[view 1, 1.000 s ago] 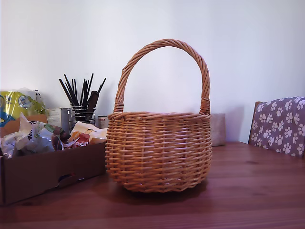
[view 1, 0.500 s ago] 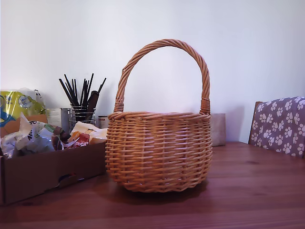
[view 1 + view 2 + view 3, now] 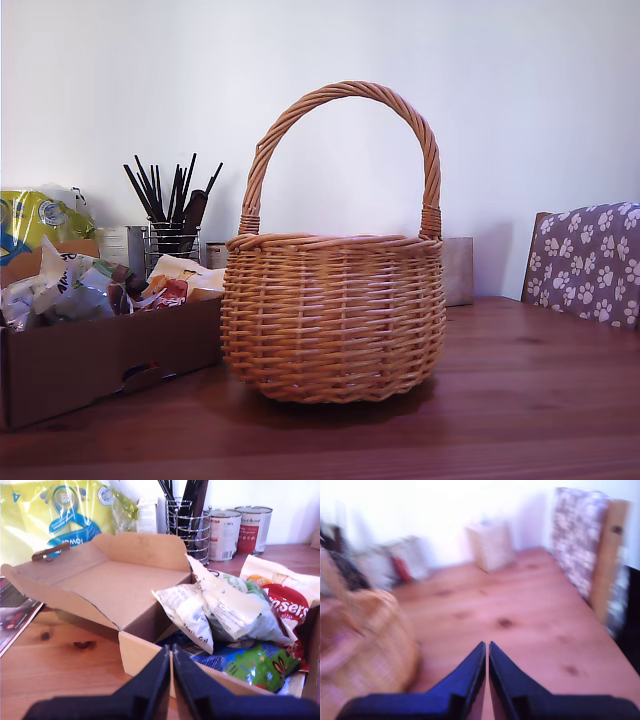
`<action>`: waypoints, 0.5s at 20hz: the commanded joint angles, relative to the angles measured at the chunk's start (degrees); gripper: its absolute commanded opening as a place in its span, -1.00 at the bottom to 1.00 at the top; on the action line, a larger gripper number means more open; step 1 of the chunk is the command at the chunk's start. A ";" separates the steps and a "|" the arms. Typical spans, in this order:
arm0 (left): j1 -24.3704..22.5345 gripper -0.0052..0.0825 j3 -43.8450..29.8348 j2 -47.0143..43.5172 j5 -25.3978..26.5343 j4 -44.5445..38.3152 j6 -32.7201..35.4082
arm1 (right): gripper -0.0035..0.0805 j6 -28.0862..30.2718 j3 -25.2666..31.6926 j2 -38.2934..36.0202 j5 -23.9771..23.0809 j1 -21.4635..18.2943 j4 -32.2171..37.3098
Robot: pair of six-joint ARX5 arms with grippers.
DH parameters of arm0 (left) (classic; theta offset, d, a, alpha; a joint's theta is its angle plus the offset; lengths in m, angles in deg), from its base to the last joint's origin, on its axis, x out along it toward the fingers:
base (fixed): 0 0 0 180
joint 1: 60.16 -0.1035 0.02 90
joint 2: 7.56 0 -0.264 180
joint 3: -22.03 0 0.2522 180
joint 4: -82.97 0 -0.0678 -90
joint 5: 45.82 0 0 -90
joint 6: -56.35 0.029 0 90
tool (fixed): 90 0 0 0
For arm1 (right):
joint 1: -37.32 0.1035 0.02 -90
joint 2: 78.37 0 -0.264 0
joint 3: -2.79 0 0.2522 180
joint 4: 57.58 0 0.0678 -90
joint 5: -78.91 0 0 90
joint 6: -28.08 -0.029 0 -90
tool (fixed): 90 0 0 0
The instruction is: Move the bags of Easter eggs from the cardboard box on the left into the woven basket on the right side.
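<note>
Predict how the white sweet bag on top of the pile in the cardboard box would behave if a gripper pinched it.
The white bag looks crinkly and creased, so probably floppy and light. Its glossy film may slip.

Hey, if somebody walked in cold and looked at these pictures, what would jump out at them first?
The woven basket with its tall arched handle fills the middle of the exterior view, standing on the wooden table. At that view's left, touching or nearly touching the basket, the cardboard box brims with the bags of Easter eggs. My first gripper hangs shut just before the box's near wall.
</note>
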 commanded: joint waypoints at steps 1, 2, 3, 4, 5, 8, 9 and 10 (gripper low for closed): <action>0.37 -0.93 0.87 -0.26 -3.76 -4.39 -6.16 | -0.94 -2.43 -5.46 -0.33 1.20 0.63 0.44; 0.52 -0.93 1.14 -0.24 -4.57 -6.51 -8.87 | -0.94 -2.71 -7.69 0.07 1.27 0.83 -0.31; 0.70 -0.93 1.88 -0.26 -6.43 -8.04 -10.58 | -0.94 -3.10 -10.01 0.66 1.84 0.94 -1.79; 0.79 -0.93 3.02 -0.24 -8.44 -8.59 -10.64 | -0.94 -3.50 -12.20 1.75 2.36 1.14 -3.85; 0.87 -0.93 4.74 -0.11 -10.19 -7.89 -10.62 | -0.94 -3.58 -14.86 3.28 3.28 1.27 -6.23; 0.92 -0.93 11.87 3.69 -14.69 -0.57 -6.36 | -0.94 -2.78 -21.64 9.94 7.45 2.03 -13.64; 0.96 -0.93 14.73 6.19 -16.24 3.02 -2.64 | -0.94 -1.44 -23.82 12.90 9.25 2.43 -16.06; 0.98 -0.93 17.27 8.81 -17.38 6.32 1.01 | -0.94 -0.09 -25.99 15.78 10.91 2.93 -18.45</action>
